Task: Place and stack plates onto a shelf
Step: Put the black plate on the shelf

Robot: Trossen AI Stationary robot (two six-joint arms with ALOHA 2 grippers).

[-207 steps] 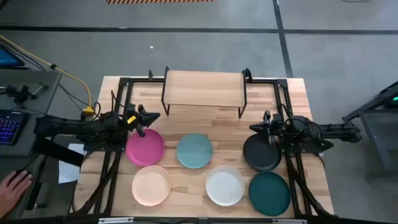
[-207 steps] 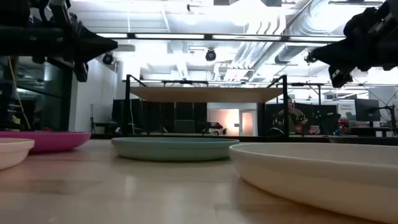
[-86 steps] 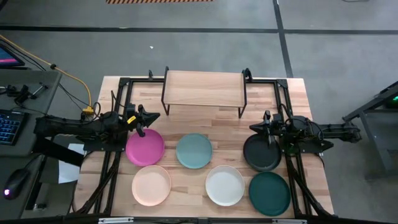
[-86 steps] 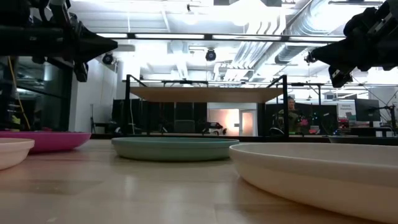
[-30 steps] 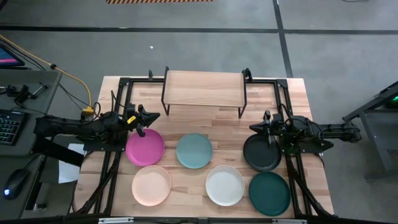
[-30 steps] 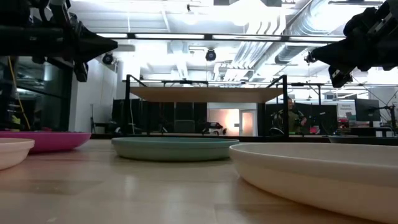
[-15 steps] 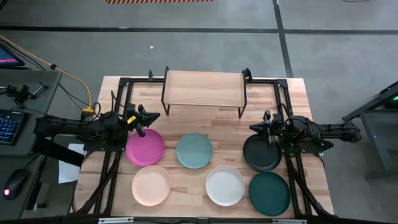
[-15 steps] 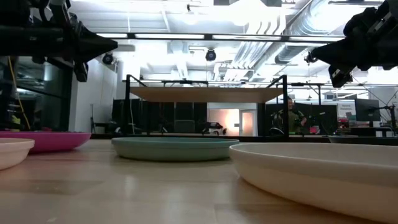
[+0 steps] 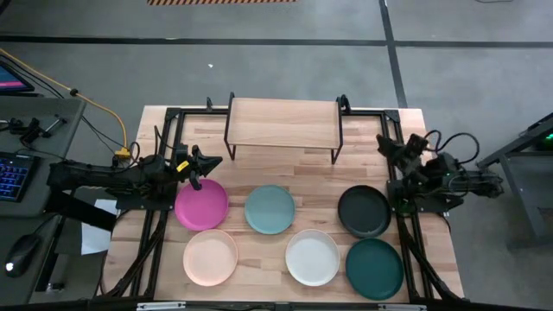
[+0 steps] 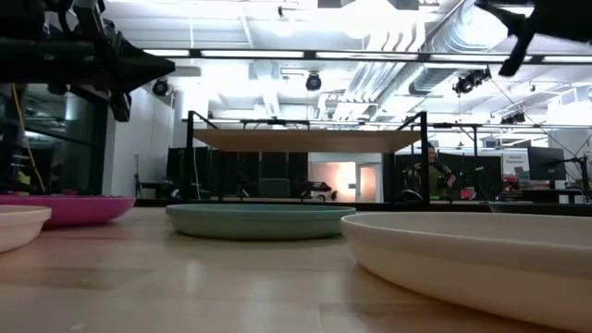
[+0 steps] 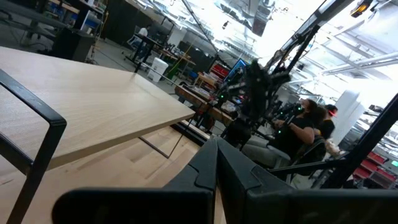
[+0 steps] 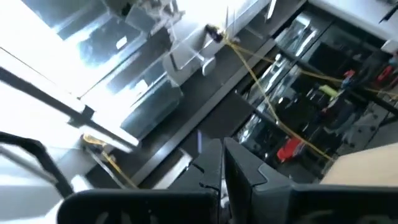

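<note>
Plates, six, round, shallow, smooth matte finish, all flat on the wooden tabletop [image 9: 259, 164]; none on the shelf yet.

- Near row, lower frame of the high view: peach plate [image 9: 210, 257], white plate [image 9: 312, 257], dark teal plate [image 9: 375, 269].
- Second row, mid frame: pink plate [image 9: 201, 205], light teal plate [image 9: 270, 209], black plate [image 9: 363, 211].
- Shelf [image 9: 282, 123], upper centre: pale rectangular board on thin black metal legs, bare.

Left gripper [image 9: 210, 161], mid left, just beyond the pink plate; unchanged from half a second ago. Fingers pressed together, holding nothing.

Right gripper [image 9: 385, 144], upper right. Change: half a second ago it hung over the black plate's far edge; it has now lifted and swung right and toward the far side, wrist tipped upward. Fingers pressed together, empty.

Judgement: the black plate was not picked up; stacking is not begun.
</note>
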